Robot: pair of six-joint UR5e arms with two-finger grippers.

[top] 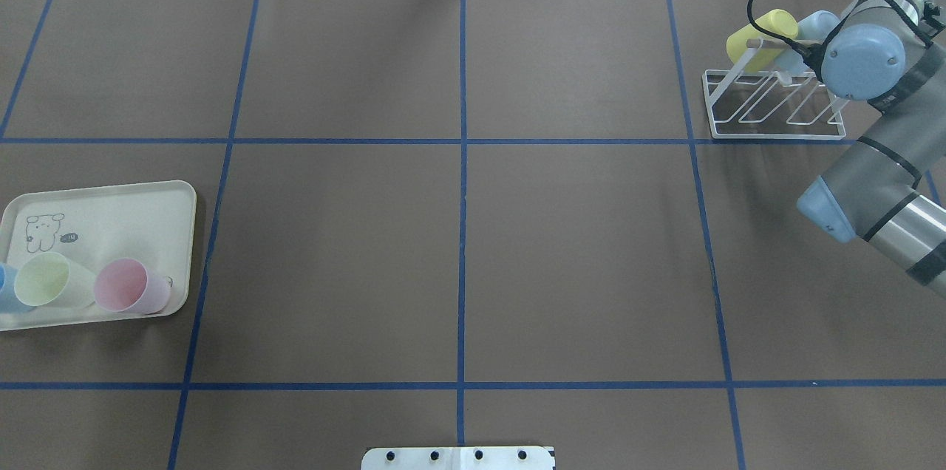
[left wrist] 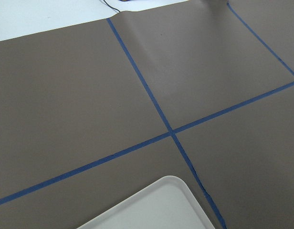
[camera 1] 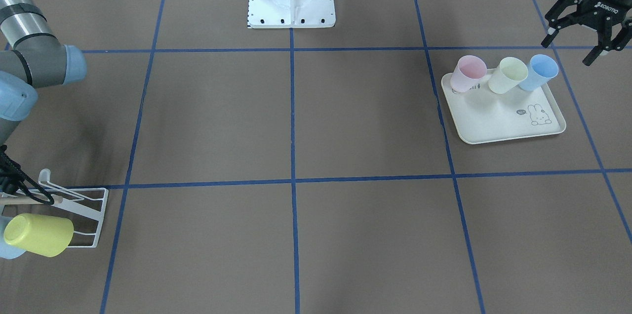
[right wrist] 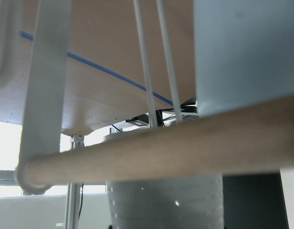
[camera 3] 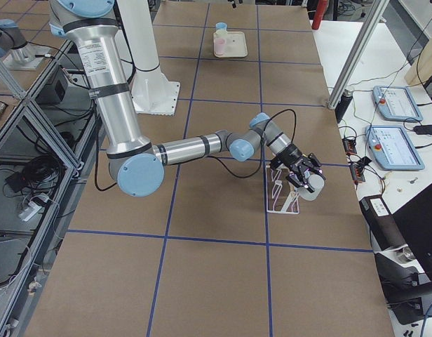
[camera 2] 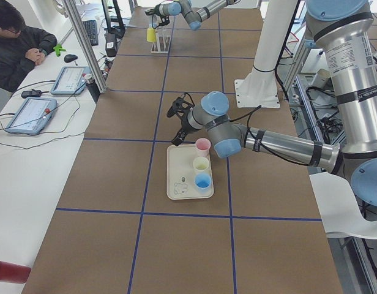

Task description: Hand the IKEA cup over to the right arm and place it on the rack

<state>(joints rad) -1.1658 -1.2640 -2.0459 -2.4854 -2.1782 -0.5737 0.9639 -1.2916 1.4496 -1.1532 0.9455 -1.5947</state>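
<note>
Lighting even, diffuse; table [top: 576, 248] shadows faint. Right wrist view blurred at close range, overexposed at 8 o'clock.

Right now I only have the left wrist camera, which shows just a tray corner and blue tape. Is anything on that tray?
Observer: Three cups stand open side up in a row along one edge of the tray: a pink cup, a pale yellow cup and a blue cup.
Operator: Open or shut on my side?
Observer: The left gripper is open and empty, above the table and clear of the cups.
Operator: And the far end?
Observer: A yellow cup sits tilted on the rack, with the right arm close beside it.
</note>
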